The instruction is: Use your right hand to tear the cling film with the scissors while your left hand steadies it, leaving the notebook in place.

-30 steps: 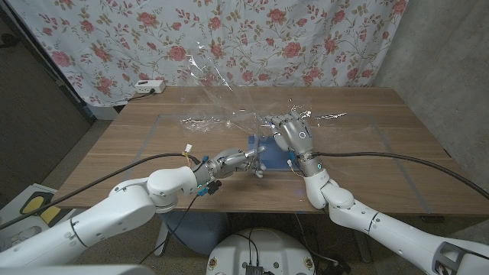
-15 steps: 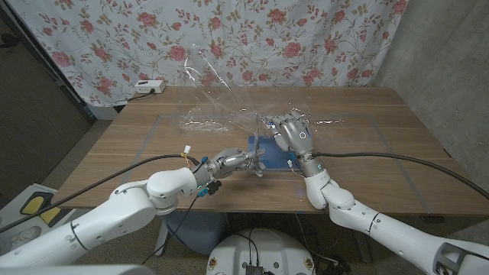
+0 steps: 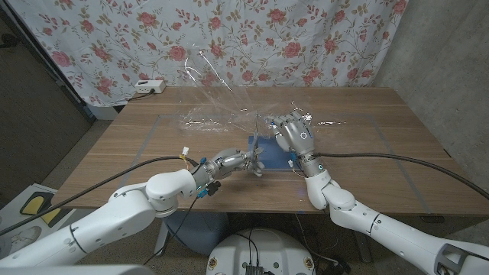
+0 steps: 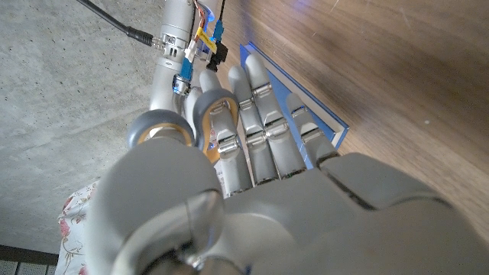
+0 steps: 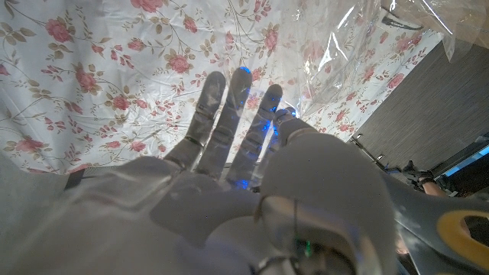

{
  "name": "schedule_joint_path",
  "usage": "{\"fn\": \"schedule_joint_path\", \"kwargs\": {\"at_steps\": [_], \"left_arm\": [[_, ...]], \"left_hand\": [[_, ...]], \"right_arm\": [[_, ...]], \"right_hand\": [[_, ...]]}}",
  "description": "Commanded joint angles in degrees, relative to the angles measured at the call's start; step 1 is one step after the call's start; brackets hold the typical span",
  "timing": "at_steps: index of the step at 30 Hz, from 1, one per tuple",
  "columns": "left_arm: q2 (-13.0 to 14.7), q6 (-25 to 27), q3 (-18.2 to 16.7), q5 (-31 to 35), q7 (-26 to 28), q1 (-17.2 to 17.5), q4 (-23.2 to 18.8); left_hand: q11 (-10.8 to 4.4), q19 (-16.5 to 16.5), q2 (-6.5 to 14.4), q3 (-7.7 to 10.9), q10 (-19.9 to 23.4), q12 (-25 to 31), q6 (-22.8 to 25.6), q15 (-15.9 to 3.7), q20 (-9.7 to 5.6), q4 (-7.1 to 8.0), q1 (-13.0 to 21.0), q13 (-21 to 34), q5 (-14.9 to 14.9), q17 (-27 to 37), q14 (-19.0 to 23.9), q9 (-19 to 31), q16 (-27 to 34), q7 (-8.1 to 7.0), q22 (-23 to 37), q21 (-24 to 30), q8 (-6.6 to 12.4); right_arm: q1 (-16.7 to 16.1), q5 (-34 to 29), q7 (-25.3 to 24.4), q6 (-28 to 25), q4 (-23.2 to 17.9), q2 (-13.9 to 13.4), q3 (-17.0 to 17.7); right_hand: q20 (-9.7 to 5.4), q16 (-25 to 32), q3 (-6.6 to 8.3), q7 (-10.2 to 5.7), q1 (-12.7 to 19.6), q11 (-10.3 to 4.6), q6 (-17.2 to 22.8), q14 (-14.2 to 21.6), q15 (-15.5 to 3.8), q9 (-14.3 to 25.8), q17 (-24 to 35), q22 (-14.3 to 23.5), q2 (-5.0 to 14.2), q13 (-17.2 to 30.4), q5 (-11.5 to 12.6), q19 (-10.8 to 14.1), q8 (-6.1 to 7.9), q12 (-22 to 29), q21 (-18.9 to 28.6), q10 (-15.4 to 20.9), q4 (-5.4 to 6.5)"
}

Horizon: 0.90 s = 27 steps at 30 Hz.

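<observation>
My right hand is up over the blue notebook, fingers reaching straight out in the right wrist view with cling film draped across them. The scissors stand just beside those fingers, thin blades pointing up into the film; from the head view I can see my left hand is holding them, but I can't tell for certain how the grip sits. The film rises from the surface in a crinkled sheet beyond the fingers toward the floral curtain. My left hand hovers by the notebook's near edge, fingers extended side by side and close together, tips over the blue cover. They grip the scissors. A white power strip sits well apart at the far edge.
</observation>
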Motion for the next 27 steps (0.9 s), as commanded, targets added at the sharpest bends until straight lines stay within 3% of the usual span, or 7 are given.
{"fn": "schedule_joint_path", "kwargs": {"at_steps": [1,27], "left_arm": [[0.1,-0.8,-0.1,0.1,-0.5,0.6,-0.5],[0.9,-1.2,-0.2,0.2,-1.4,1.0,-1.2]], "left_hand": [[-2.78,0.1,2.8,8.49,2.8,0.5,0.0,-1.54,-0.26,-6.80,3.3,-0.1,-0.3,0.1,1.3,0.4,-0.1,0.26,0.2,0.3,0.36],[-2.97,-0.1,2.1,10.59,3.1,0.4,0.1,-1.83,-0.39,-7.34,2.4,0.0,-1.4,0.1,1.4,1.6,-0.2,0.12,0.2,0.8,0.10]], "right_arm": [[0.7,0.2,0.7,-0.7,1.4,0.4,-0.1],[3.0,0.7,2.2,-2.8,4.4,1.4,-1.3]], "right_hand": [[-4.54,0.5,0.47,0.04,-0.5,0.03,0.1,-0.2,-8.06,0.1,0.0,0.1,0.04,0.2,0.1,0.2,-0.21,-0.4,0.2,0.6,-0.05],[-4.69,1.3,0.64,-0.10,-0.6,0.02,0.2,-0.6,-8.08,0.2,-0.6,-0.2,0.02,0.5,0.1,0.1,-0.24,-1.0,0.2,0.6,0.08]]}}
